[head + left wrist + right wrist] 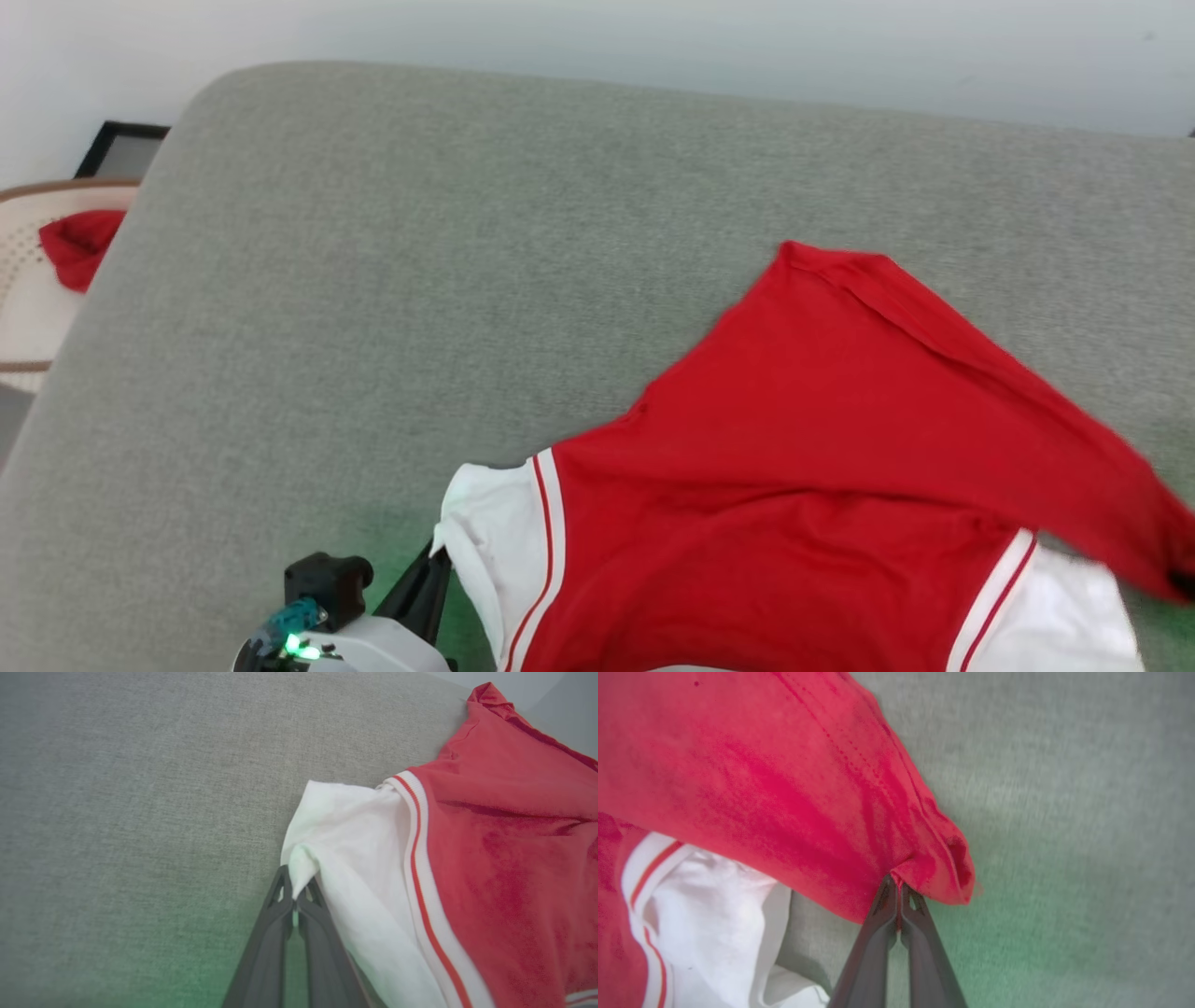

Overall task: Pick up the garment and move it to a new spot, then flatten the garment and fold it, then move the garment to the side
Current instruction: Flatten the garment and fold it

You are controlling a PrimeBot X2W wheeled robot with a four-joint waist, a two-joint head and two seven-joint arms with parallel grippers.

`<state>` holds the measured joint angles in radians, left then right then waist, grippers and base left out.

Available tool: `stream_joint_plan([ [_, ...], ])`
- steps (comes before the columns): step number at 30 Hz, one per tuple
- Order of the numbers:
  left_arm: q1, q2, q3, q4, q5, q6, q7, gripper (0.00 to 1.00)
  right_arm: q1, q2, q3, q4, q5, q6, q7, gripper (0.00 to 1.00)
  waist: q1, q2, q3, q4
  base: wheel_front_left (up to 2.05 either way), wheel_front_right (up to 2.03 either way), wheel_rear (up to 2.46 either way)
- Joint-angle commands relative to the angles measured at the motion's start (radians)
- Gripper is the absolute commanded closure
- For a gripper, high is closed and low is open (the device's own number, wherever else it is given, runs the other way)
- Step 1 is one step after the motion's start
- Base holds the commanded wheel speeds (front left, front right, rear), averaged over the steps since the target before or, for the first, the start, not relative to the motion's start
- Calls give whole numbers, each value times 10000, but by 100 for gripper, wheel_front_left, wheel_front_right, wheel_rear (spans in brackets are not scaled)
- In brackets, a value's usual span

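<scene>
Looking down on a broad grey worktop [392,280] covered in coarse woven fabric, its far left corner rounded off and its surface soft and unmarked. Beyond the far edge there's a pale, plain backdrop [653,37]; wall or floor, I can't tell which. Off to the left, past the rounded corner, sits a cane-weave seat or basket with a wooden rim [28,299], and a small red cloth [79,245] is bunched up on it. Behind that, a dark frame [119,149] leans by the pale backdrop.

Now the garment [822,467]: it's spread over the near right part of the worktop, red body out wide, one red corner reaching towards the far edge and a fold of red draped across the right side. The left claw [294,896] is pinched tight on the edge of the left white sleeve [355,844], fingers pressed together with a tuft of white cloth between the tips; in the head view that claw [437,560] sits right at the sleeve's edge, low over the fabric. The right claw [899,891] is clamped just as tightly on a gathered red hem corner [943,868], with the other white sleeve [714,905] and its striped trim lying beneath the red fold. A green glow [401,532] washes the grey weave beside each claw.
</scene>
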<state>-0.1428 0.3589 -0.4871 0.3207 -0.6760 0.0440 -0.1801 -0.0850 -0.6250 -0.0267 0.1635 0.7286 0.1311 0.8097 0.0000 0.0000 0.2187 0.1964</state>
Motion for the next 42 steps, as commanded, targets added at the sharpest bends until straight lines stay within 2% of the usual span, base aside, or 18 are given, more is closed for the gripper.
stream_joint_plan([
  [1, 88, 66, 15, -74, -3, 66, 8, 100, 638, 346, -187, -82, -165, -7, 143, 100, 0, 0, -75, -158, 0, 0, 0],
  [6, 197, 140, -46, -343, -21, 102, 103, 100, 2404, 1700, -1323, -1089, -669, -8, 365, 100, 0, 0, -22, -293, 0, 0, 0],
  [10, 205, 189, -92, -448, -19, 115, 158, 100, 3347, 2516, -1680, -1522, -1142, -10, 561, 100, 0, 0, 56, -343, 0, 0, 0],
  [16, 153, 189, -146, -536, 15, 167, 156, 100, 3638, 3123, -1608, -1761, -1537, -8, 436, 100, 0, 0, 201, -426, 0, 0, 0],
  [17, 139, 181, -163, -539, 25, 169, 153, 100, 3589, 3133, -1550, -1834, -1581, -8, 291, 54, 0, 0, 212, -430, 0, 0, 0],
  [18, 139, 181, -163, -539, 25, 169, 153, 100, 3589, 3133, -1550, -1834, -1581, -8, 291, 54, 0, 0, 212, -430, 0, 0, 0],
  [19, 121, 161, -193, -536, 40, 168, 147, 100, 3485, 3091, -1497, -1937, -1662, -7, 149, 0, 0, 0, 220, -428, 0, 0, 0],
  [28, 138, 114, -275, -502, -3, 140, 92, 100, 3336, 2341, -1479, -3319, -1779, -10, 126, 0, 0, 0, 173, -347, 0, 0, 0],
  [33, 145, 63, -355, -481, -6, 143, 79, 100, 2985, 1961, -1534, -4733, -1858, -7, 522, 0, 0, 0, 103, -205, 0, 0, 0],
  [38, 67, 6, -437, -487, 17, 125, 57, 100, 1757, 1291, -925, -5738, -2173, -7, 326, 0, 0, 0, 147, -13, 0, 0, 0],
  [42, -80, -92, -504, -458, 37, 77, 28, 100, 268, 509, 176, -5616, -2529, -7, -354, 0, 0, 0, 306, 211, 0, 0, 0],
])
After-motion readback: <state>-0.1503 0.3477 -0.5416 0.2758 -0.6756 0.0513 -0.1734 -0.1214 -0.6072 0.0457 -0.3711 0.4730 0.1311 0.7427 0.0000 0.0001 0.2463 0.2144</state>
